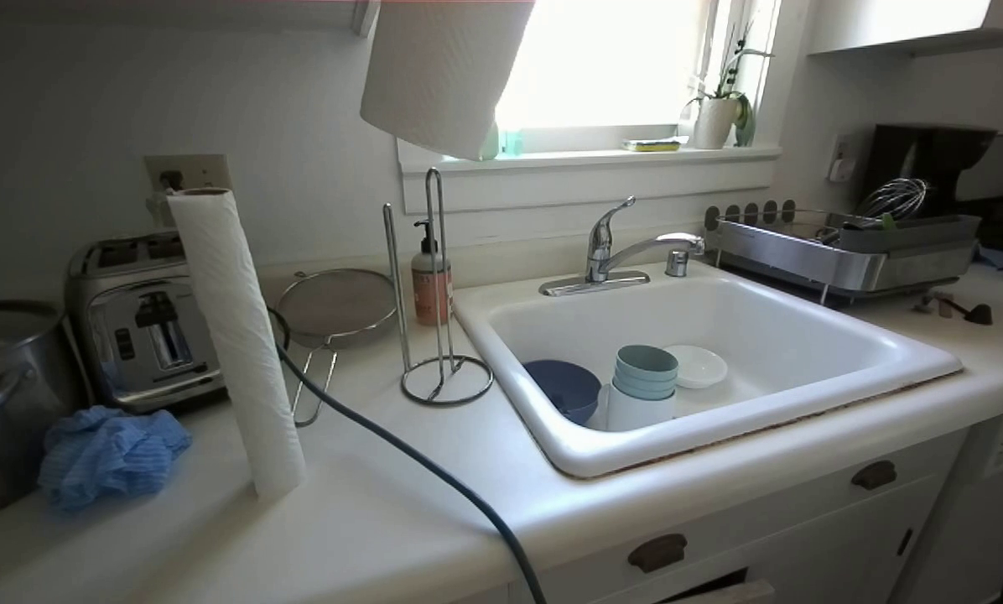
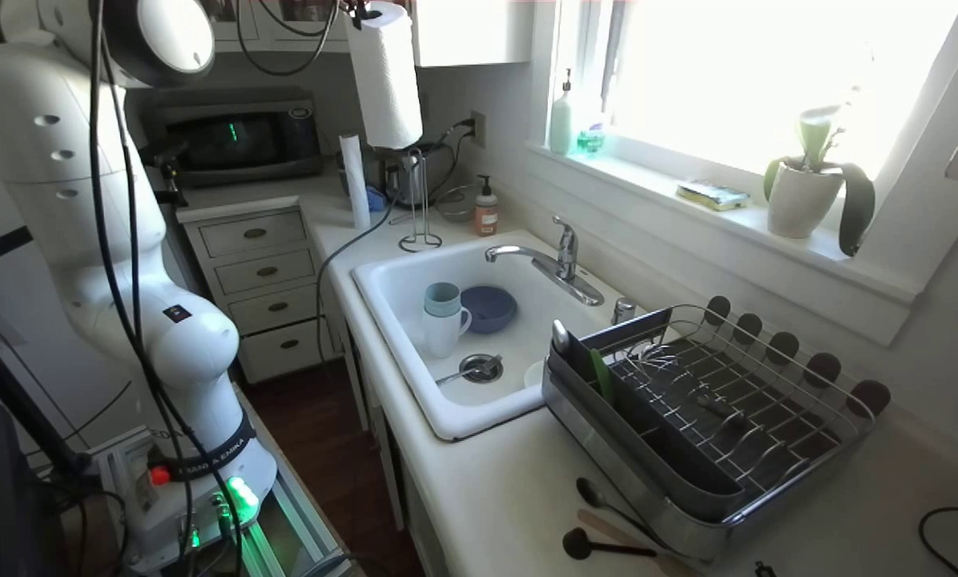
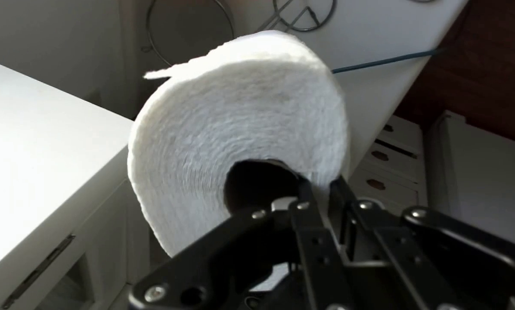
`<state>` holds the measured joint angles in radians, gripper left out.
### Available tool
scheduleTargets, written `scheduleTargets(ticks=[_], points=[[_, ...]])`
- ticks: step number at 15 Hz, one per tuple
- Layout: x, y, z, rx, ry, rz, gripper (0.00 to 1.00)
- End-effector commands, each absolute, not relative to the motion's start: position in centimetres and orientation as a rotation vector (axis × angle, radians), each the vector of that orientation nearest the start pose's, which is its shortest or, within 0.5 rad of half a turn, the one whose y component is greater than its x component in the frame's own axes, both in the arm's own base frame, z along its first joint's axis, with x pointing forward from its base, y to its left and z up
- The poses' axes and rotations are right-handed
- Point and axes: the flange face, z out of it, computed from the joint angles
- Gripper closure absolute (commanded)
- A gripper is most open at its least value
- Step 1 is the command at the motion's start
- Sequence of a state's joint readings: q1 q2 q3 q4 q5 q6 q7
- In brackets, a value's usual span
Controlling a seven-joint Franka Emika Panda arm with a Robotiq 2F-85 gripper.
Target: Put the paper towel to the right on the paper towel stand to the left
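Above the counter point(image 1: 367, 499), we note the fat paper towel roll point(image 2: 386, 80), tilted, its wall pinched in the gripper point(image 3: 321, 185); lower down, the wire stand point(image 1: 439, 335) rises upright just beside the sink point(image 1: 770, 407).

Window point(image 2: 775, 72): glaring white, right of the tool point(image 2: 360, 16) in an exterior view. Sill point(image 2: 655, 188): white, same side, lower. Wall point(image 2: 511, 104): pale, shaded, also right. Wall cabinet point(image 2: 475, 32): white, right. Counter point(image 2: 487, 461): white, below. Drawers point(image 2: 267, 260): pale, dark pulls point(image 2: 254, 233), lower left. Floor point(image 2: 311, 417): dark red-brown, well below.
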<state>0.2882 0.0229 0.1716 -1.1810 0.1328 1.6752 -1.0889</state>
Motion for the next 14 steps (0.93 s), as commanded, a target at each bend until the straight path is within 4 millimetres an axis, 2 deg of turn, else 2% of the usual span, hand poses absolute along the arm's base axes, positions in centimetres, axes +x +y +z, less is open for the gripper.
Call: scheduleTargets(ticks=[1,6,14], points=[[48.4,24.7,82.5,-2.136,-2.244,-0.722,0.96],[48.9,25.3,82.7,-2.133,-2.320,-0.723,0.96],[51.0,26.9,80.4,-2.167,-2.354,-0.695,0.96]])
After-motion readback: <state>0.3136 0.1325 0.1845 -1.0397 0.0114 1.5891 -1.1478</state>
